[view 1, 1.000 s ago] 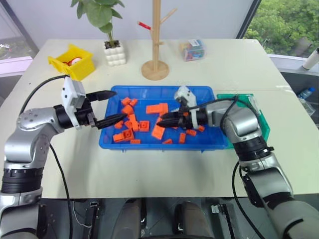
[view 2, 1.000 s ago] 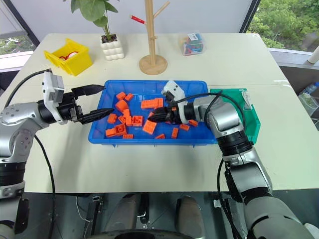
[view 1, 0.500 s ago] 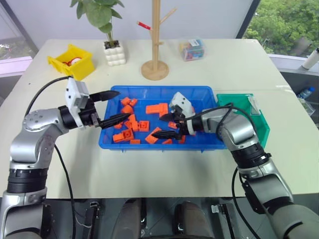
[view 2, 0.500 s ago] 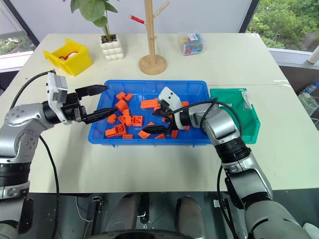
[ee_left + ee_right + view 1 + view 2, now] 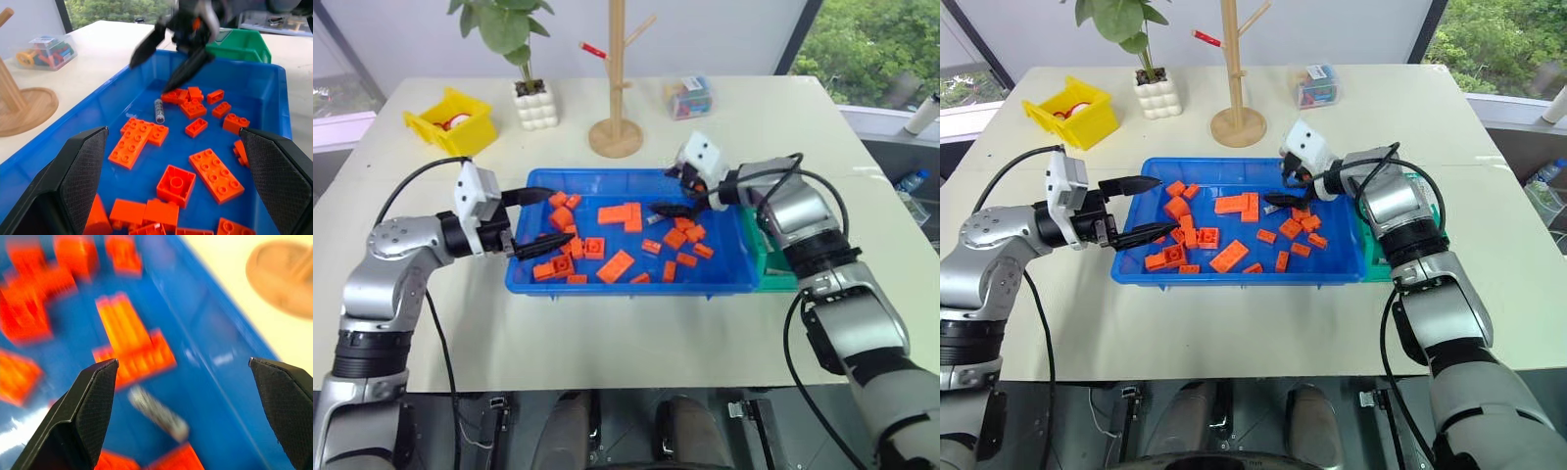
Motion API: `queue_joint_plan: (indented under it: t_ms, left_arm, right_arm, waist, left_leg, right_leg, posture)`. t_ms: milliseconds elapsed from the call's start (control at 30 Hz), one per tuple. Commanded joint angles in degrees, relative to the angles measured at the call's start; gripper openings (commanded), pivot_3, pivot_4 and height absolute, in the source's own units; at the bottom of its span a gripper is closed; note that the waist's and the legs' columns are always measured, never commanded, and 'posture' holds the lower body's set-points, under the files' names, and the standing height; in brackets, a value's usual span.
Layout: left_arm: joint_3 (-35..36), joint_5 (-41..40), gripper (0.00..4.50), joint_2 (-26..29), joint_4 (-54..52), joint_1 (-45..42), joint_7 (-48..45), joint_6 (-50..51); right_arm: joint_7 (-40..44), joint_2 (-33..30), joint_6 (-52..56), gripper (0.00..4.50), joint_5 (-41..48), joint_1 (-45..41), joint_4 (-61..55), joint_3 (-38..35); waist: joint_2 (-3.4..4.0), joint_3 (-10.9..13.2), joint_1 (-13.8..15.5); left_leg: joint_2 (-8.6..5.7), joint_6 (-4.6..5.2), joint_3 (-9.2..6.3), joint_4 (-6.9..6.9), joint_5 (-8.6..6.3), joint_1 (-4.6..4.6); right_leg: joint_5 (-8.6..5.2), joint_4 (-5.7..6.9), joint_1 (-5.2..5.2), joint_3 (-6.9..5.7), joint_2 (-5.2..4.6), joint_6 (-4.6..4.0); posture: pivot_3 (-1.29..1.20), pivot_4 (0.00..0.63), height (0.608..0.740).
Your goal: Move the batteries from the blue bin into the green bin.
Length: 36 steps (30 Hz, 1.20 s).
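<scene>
The right gripper [image 5: 1276,187], fingers spread wide and empty, was best lowered astride the small silver-grey cylindrical battery [image 5: 158,110] (orange plastic bricks [image 5: 138,140] just beside).

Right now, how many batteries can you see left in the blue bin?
1. One battery lies on the blue bin floor, beside the L-shaped orange brick cluster, under the right gripper. Others may be hidden under bricks.

Bright even daylight, soft shadows; heavy motion blur in right wrist view.
</scene>
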Motion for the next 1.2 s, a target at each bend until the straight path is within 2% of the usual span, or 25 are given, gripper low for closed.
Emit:
queue_joint_plan:
  t_ms: [33,233,367,533,633,767,800,833,867,900,1200]
  left_arm:
    - [0.1,-0.3,4.5,-0.1,-1.2,-0.7,0.0,-0.8]
    - [0.3,-0.7,4.5,0.0,-1.7,-0.5,0.2,-0.4]
    - [0.3,-0.9,4.5,0.1,-1.9,-0.5,0.2,0.2]
    - [0.2,-1.0,4.5,0.9,-1.9,-0.4,-0.5,0.9]
    - [0.6,-1.2,4.5,1.1,-2.0,-0.5,-0.5,0.9]
    - [0.7,-1.3,4.5,1.1,-2.4,-0.2,-0.1,0.9]
    - [0.8,-1.3,4.5,1.0,-2.5,-0.1,0.0,0.9]
    - [0.8,-1.3,4.5,1.0,-2.6,0.0,0.1,0.9]
    - [0.8,-1.4,4.5,1.0,-2.7,0.1,0.2,0.9]
    - [0.8,-1.5,4.5,1.0,-2.8,0.1,0.3,0.9]
    - [1.2,-2.9,4.5,0.4,-1.8,-1.3,-0.1,1.5]
  right_arm:
    - [2.4,-0.6,-11.8,4.39,-4.4,-3.5,5.8,1.6]
    - [3.7,1.4,-21.3,4.39,-8.5,-7.4,14.6,2.5]
    - [4.1,4.2,-24.5,4.39,-10.3,-9.7,21.4,2.6]
    - [8.4,5.8,-26.4,4.39,-12.4,-11.9,27.7,3.0]
    - [9.7,6.1,-27.4,3.59,-13.6,-12.8,30.1,3.2]
    - [9.6,6.6,-28.2,1.67,-15.2,-13.7,32.0,3.0]
    - [9.7,6.8,-28.2,1.02,-15.3,-13.8,32.3,2.9]
    - [9.8,6.9,-28.3,0.79,-15.5,-13.9,32.4,2.9]
    - [10.2,7.1,-28.4,0.29,-15.6,-13.9,32.5,2.8]
    - [10.5,7.2,-28.4,0.05,-15.6,-13.8,32.6,2.7]
    - [5.5,6.4,-28.1,0.05,-14.0,-16.9,30.5,-1.3]
  waist:
    - [0.0,0.0,0.0]
    - [0.02,0.0,-0.1]
    - [0.02,0.0,-0.1]
    - [0.02,0.0,0.1]
    - [0.02,0.0,0.0]
    - [0.02,0.0,0.0]
    - [0.02,0.0,-0.1]
    - [0.02,0.0,-0.1]
    - [0.02,0.0,-0.1]
    - [0.02,0.0,-0.1]
    - [0.05,0.0,-0.1]
  left_leg:
    - [0.0,0.0,0.01,0.0,0.0,0.0]
    - [0.03,-0.02,0.01,0.0,0.01,0.01]
    - [0.03,-0.02,0.0,0.01,0.01,0.02]
    - [0.01,-0.03,-0.02,0.03,0.01,0.01]
    - [0.02,-0.03,-0.03,0.03,0.01,0.02]
    - [0.02,-0.03,-0.02,0.03,0.01,0.02]
    - [0.02,-0.03,-0.02,0.03,0.02,0.02]
    - [0.02,-0.04,-0.02,0.03,0.02,0.02]
    - [0.02,-0.04,-0.03,0.03,0.02,0.03]
    - [0.02,-0.04,-0.03,0.03,0.02,0.03]
    - [0.02,-0.04,-0.02,0.03,0.02,0.01]
  right_leg:
    - [0.0,0.0,0.0,0.01,0.0,0.0]
    - [0.0,0.0,-0.01,0.02,0.01,0.0]
    - [0.0,0.0,0.03,0.01,0.02,0.0]
    - [0.0,-0.01,0.05,0.01,0.01,0.0]
    - [0.0,-0.01,0.06,0.01,0.02,0.0]
    - [0.0,-0.01,0.05,0.01,0.02,0.0]
    - [0.0,-0.01,0.05,0.01,0.02,0.0]
    - [0.0,0.0,0.05,0.01,0.03,0.0]
    - [0.0,0.0,0.05,0.01,0.03,0.0]
    - [0.0,0.0,0.05,0.01,0.03,0.0]
    - [0.0,0.0,0.03,0.01,0.03,0.0]
  posture:
    - [0.0,0.15,0.739]
    - [0.0,0.15,0.739]
    - [0.0,0.15,0.739]
    - [0.0,0.15,0.739]
    - [0.0,0.15,0.739]
    - [0.0,0.15,0.739]
    - [0.0,0.15,0.739]
    - [0.0,0.15,0.739]
    - [0.0,0.15,0.739]
    - [0.0,0.15,0.739]
    - [0.0,0.15,0.739]
